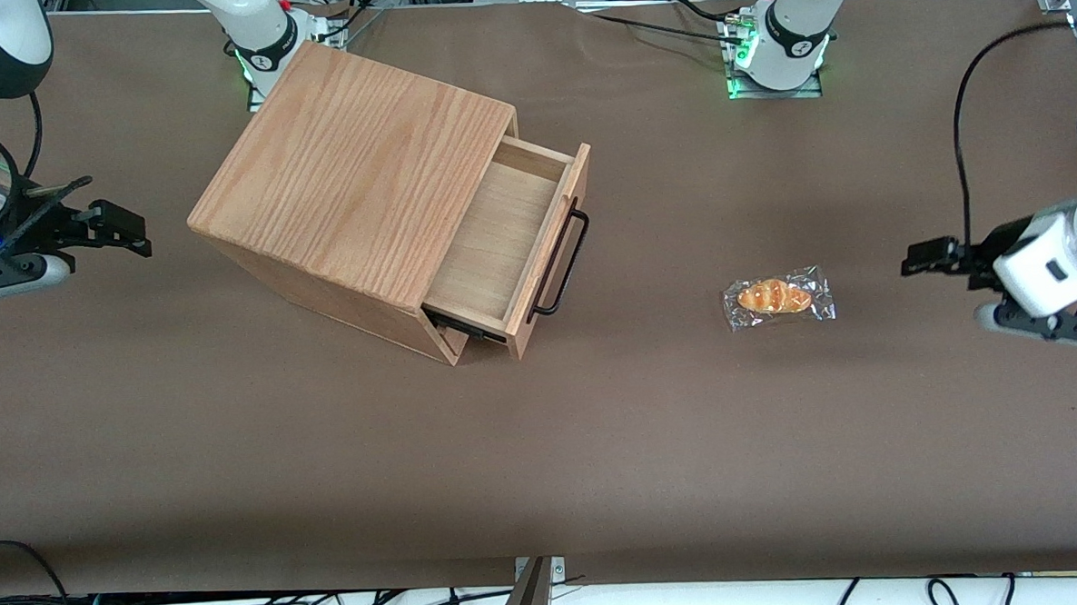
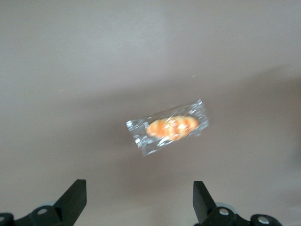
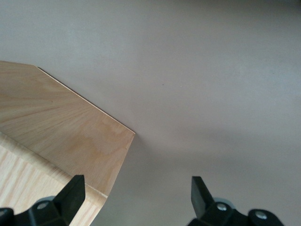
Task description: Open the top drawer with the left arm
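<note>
The top drawer [image 1: 499, 240] of the oak-grained box [image 1: 351, 165] stands pulled out, and its bare light-wood inside shows. Its thin black bar handle [image 1: 562, 263] faces the working arm's end of the table. My left gripper [image 1: 911, 259] hangs above the table toward the working arm's end, well away from the handle. A wrapped bread roll lies between the two. In the left wrist view the gripper [image 2: 139, 186] is open and empty, its black fingertips [image 2: 77, 188] wide apart above the brown table.
A bread roll in clear wrap [image 1: 777, 297] lies on the brown table [image 1: 545, 448] between the drawer and my gripper. It also shows in the left wrist view [image 2: 170, 127], ahead of the fingers. The box corner [image 3: 70, 136] shows in the right wrist view.
</note>
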Robot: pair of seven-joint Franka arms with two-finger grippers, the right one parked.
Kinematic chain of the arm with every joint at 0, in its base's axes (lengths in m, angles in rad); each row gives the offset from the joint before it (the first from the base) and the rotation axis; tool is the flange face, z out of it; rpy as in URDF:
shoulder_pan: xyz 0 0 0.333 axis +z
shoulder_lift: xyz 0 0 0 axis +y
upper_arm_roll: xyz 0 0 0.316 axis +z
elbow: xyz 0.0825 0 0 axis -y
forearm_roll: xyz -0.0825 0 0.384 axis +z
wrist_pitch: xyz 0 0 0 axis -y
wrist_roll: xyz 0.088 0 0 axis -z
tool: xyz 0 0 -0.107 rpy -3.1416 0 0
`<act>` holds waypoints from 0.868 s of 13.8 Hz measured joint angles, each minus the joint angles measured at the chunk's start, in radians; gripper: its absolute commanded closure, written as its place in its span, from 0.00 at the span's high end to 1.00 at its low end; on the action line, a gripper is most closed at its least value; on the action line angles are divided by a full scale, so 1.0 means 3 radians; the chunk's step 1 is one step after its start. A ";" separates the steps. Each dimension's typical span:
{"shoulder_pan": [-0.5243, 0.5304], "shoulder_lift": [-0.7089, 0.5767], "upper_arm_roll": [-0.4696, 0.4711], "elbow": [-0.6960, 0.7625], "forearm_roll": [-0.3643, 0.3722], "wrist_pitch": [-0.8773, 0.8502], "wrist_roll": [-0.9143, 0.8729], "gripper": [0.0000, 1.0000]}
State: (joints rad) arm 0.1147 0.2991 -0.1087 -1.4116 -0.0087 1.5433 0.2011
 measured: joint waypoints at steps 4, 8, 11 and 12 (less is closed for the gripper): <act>-0.0040 -0.0594 -0.0003 -0.0258 0.0039 0.0007 0.0007 1.00; -0.0088 -0.0800 -0.0003 -0.0480 0.0050 -0.0010 0.0005 1.00; -0.0088 -0.0836 0.0003 -0.0579 0.0115 0.0003 -0.0050 1.00; -0.0088 -0.0837 0.0002 -0.0593 0.0128 0.0003 -0.0090 1.00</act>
State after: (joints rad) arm 0.0883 0.0480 -0.1082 -1.5894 0.0298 1.5443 0.1740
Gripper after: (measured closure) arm 0.000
